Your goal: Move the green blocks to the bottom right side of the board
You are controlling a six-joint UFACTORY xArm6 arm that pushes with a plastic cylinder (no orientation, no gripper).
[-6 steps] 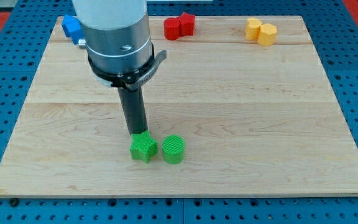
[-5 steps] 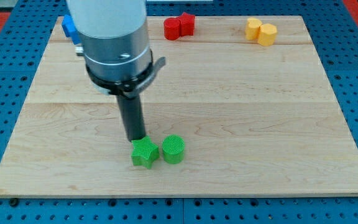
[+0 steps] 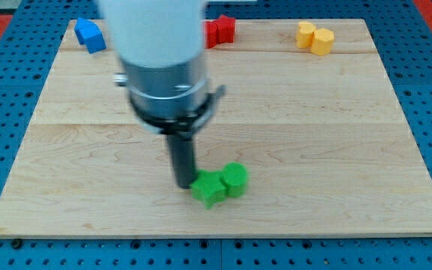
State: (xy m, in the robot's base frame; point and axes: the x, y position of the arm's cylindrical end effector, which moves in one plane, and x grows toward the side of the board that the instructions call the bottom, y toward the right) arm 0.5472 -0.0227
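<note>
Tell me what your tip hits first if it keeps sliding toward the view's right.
My tip already looks pressed against the green star-like block, so that comes first; the green cylinder sits just beyond it.

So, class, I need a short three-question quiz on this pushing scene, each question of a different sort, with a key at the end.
1. True or false: my tip sits at the view's left of the green star-shaped block.
2. Multiple choice: the green cylinder block is (A) touching the green star-shaped block, (B) beside the yellow blocks, (C) off the board.
3. Fill in: the two yellow blocks lie near the wooden board's top ____ corner in the view.

Key
1. True.
2. A.
3. Right.
</note>
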